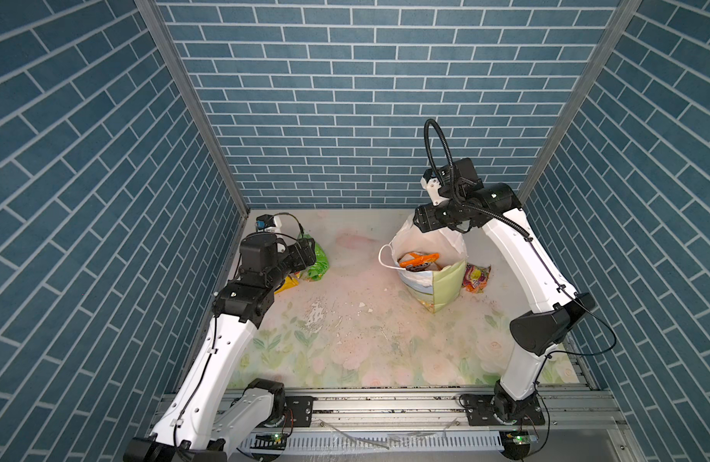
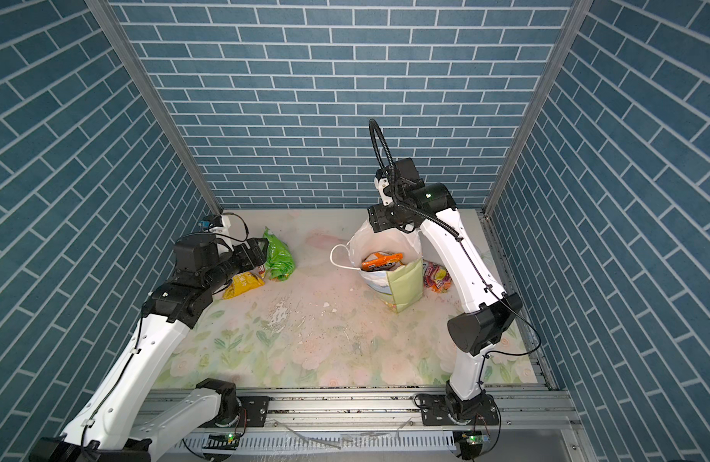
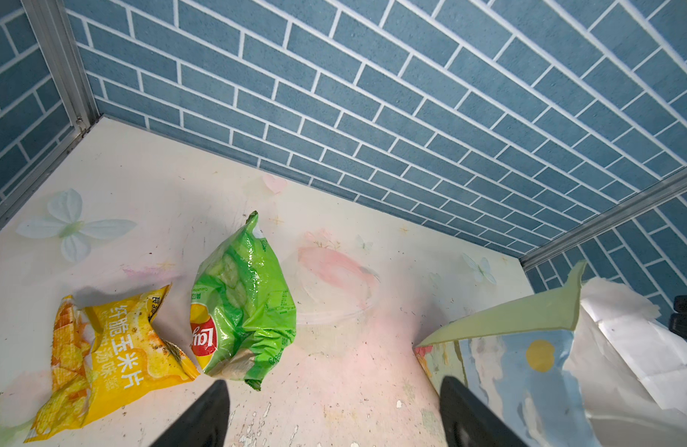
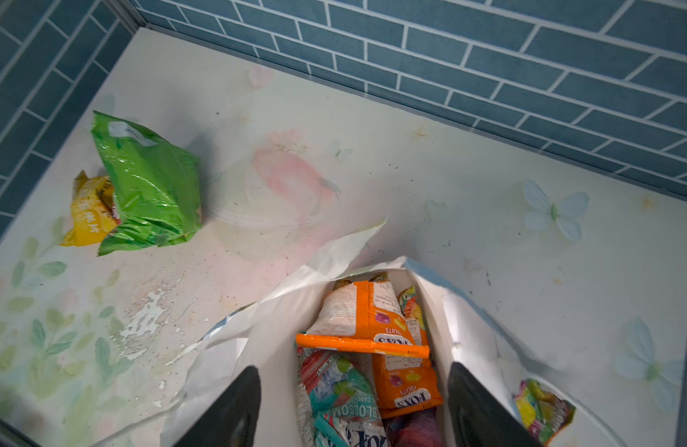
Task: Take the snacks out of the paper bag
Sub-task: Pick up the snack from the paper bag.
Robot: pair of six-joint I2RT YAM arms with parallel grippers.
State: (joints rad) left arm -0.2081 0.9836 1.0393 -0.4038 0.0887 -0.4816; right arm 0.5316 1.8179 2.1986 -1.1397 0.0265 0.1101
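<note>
The paper bag [image 1: 441, 284] [image 2: 403, 286] [image 3: 527, 348] stands upright at the back right, mouth up, its white inside [image 4: 279, 309] showing. Inside lie orange packs [image 1: 419, 261] [image 4: 367, 321], a teal pack [image 4: 341, 391] and something purple [image 4: 411, 429]. My right gripper [image 4: 353, 371] [image 1: 427, 218] hangs open over the bag's far rim, nothing between its fingers. A green chip bag [image 1: 320, 264] [image 3: 245, 302] [image 4: 152, 185] and a yellow packet [image 2: 241, 285] [image 3: 109, 356] lie on the table at the back left. My left gripper [image 3: 334, 387] [image 2: 257, 250] stands open and empty beside them.
A many-coloured candy packet [image 1: 477, 278] [image 4: 543, 410] lies on the table just right of the bag. The bag's white cord handle [image 1: 385, 256] sticks out to the left. A flaked patch [image 1: 317, 316] marks the table's middle. Brick-pattern walls close in three sides.
</note>
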